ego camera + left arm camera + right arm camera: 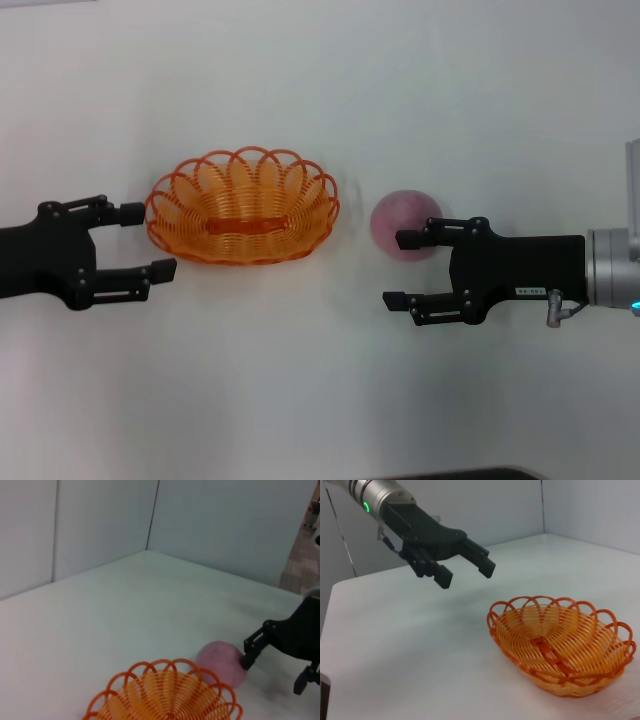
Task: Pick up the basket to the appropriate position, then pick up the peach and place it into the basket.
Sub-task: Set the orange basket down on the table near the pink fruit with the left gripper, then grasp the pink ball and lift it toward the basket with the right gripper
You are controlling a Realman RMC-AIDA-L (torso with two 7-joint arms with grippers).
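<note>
Both pincers sit about mid-height in the head view, nearest the camera, and both are spread open with nothing held; the right pincer [395, 268] reaches in from the right with its fingers pointing left, its upper finger [430, 236] lying across the lower right edge of the peach [403, 222] and its lower finger stretched over bare tabletop [300, 400] below the fruit; in the left wrist view the same pincer [272, 672] shows farther off, one fingertip right against the peach [220, 662] (whether it presses or only meets it I cannot tell); the left pincer [148, 240] comes in from the left, fingers pointing right, its upper finger [125, 212] just beside the basket's left rim and its lower finger near the basket's lower left edge, neither around the wire; the right wrist view shows that pincer [467, 572] hanging above the tabletop, apart from the basket [560, 645]; outward from there, the basket [242, 206] rests upright on the tabletop between the two pincers, its bowl holding nothing; the peach stands on the tabletop just to the basket's right, outside it, with a narrow gap between them; in the left wrist view the basket's [165, 692] scalloped rim sits in front of the peach.
</note>
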